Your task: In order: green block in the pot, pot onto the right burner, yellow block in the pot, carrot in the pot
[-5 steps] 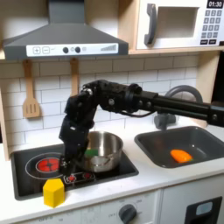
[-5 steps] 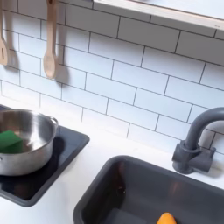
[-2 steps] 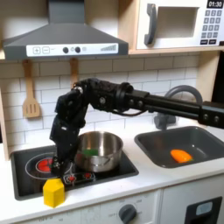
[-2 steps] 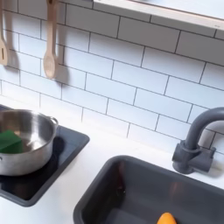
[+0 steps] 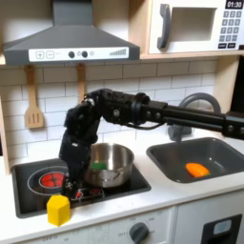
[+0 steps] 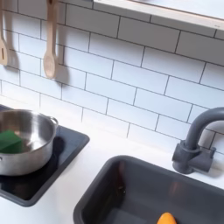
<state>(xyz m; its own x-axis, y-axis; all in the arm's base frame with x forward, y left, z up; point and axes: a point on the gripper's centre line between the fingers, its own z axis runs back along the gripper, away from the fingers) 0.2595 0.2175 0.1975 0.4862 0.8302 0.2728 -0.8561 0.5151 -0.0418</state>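
The silver pot (image 5: 116,175) stands on the burner at the first exterior view's right of the stove, and the green block (image 5: 98,165) lies inside it. In the second exterior view the pot (image 6: 33,156) holds the green block (image 6: 9,142) at its left side. My gripper (image 5: 69,178) hangs over the red burner just left of the pot; its dark fingers blend into the stove top. On the counter's front left sits the yellow block (image 5: 59,210). The orange carrot (image 5: 196,170) lies in the grey sink (image 5: 217,154). The carrot (image 6: 166,219) and the sink (image 6: 122,188) also appear in the second exterior view.
A black stove top (image 5: 133,186) carries the red burner (image 5: 50,178). A curved faucet (image 6: 196,140) stands behind the sink. Wooden utensils (image 6: 50,44) hang on the tiled wall. A range hood (image 5: 67,43) and microwave (image 5: 191,24) are overhead.
The gripper swung left away from the pot's rim, then came back slightly to the right. The pot, both blocks and the carrot stayed put.
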